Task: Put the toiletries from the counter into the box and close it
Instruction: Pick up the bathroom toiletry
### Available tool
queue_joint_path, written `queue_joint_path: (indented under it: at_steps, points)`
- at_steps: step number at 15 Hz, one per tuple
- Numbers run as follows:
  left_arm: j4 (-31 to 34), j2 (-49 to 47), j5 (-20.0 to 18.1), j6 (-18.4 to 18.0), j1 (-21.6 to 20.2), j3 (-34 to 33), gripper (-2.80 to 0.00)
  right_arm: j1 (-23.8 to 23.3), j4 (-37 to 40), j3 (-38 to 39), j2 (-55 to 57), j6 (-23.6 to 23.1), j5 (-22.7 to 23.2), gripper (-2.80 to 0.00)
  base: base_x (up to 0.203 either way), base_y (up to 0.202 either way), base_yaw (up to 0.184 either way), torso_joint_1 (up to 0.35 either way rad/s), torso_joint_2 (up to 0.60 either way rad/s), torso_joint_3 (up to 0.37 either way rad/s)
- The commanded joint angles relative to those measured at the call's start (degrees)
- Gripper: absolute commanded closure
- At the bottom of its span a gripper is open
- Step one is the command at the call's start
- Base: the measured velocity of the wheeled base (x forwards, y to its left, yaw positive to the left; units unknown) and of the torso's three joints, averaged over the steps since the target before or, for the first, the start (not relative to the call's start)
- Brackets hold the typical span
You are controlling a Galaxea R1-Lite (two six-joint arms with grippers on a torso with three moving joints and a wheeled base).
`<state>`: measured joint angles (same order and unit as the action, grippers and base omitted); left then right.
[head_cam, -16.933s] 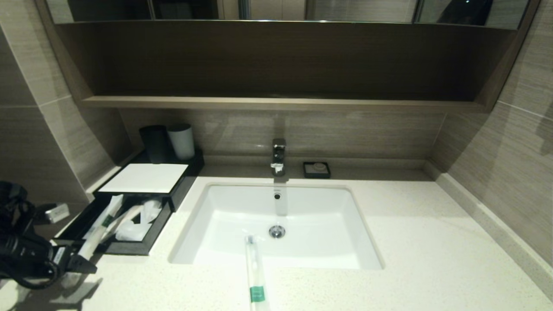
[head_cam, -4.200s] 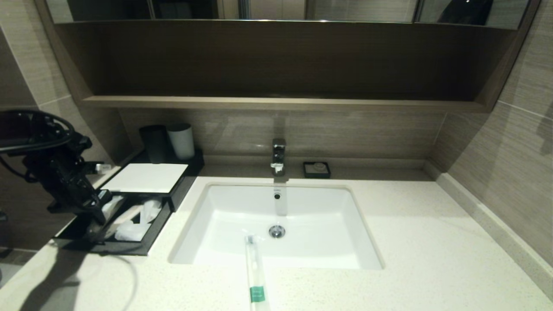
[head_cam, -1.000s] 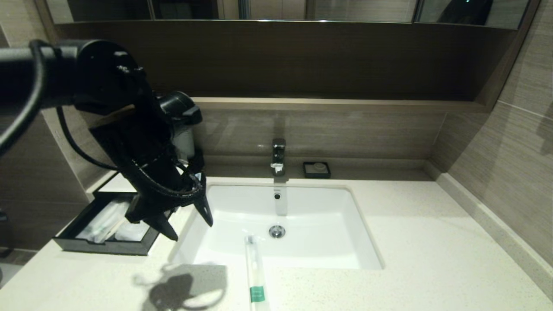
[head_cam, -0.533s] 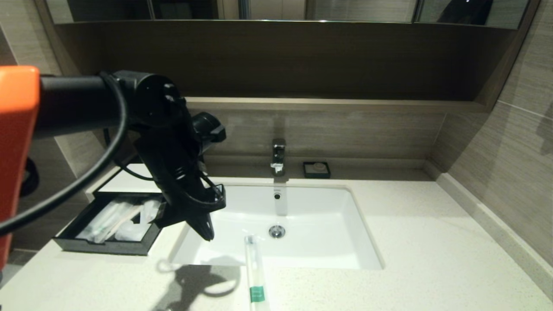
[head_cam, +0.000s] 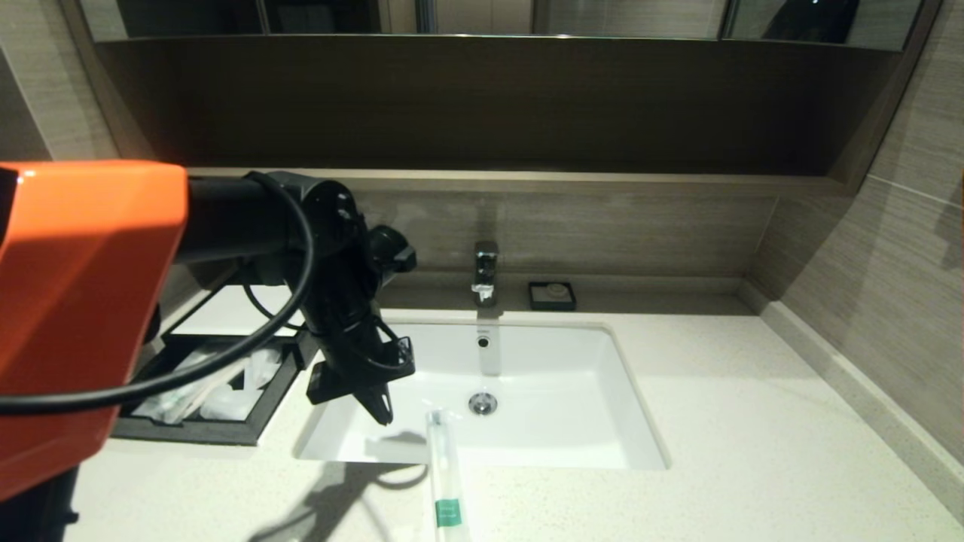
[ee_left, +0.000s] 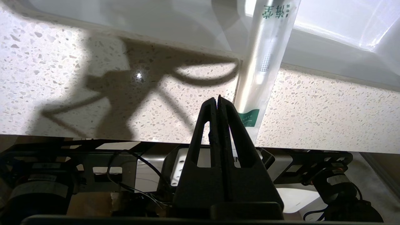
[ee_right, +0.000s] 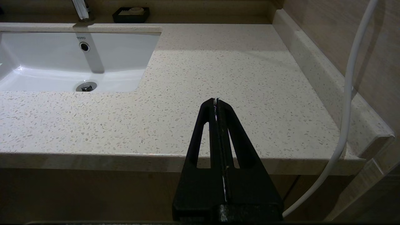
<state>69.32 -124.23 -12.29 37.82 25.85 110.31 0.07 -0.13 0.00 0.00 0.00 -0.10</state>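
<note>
Counter [head_cam: 715,421] front cuts off wrapped stick [head_cam: 444,467]

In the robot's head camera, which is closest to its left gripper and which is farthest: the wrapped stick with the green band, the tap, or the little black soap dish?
Measured from the left gripper, hovering over the sink's near-left corner with its jaws shut:
1. Wrapped stick, just to its right, lying across the sink's front edge.
2. Tap, behind the sink at the back centre.
3. Soap dish, right of the tap, against the back wall.
</note>
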Motion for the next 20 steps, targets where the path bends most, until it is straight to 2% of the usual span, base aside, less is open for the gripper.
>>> queue_joint_path:
  at_steps: [1,3,10,15,20]
  points:
    - [0.0,-0.9,-0.1,0.4,1.2,0.0,0.00,0.0,0.0,0.1,0.0,0.0,0.0,0.00,0.000,0.000,0.000,0.000,0.00,0.000]
    - [-0.8,-1.5,-0.1,0.8,2.1,0.0,0.00,0.0,0.0,0.1,0.0,0.0,0.0,0.00,0.000,0.000,0.000,0.000,0.00,0.000]
    - [-5.8,-2.4,0.0,6.6,4.4,0.0,0.00,0.0,0.0,0.1,0.0,0.0,0.0,0.00,0.000,0.000,0.000,0.000,0.00,0.000]
    - [-6.0,-4.1,-0.1,8.3,4.7,0.0,0.00,0.0,0.0,0.1,0.0,0.0,0.0,0.00,0.000,0.000,0.000,0.000,0.00,0.000]
    - [-6.0,-4.6,-0.1,8.2,4.8,0.0,0.00,0.0,0.0,0.1,0.0,0.0,0.0,0.00,0.000,0.000,0.000,0.000,0.00,0.000]
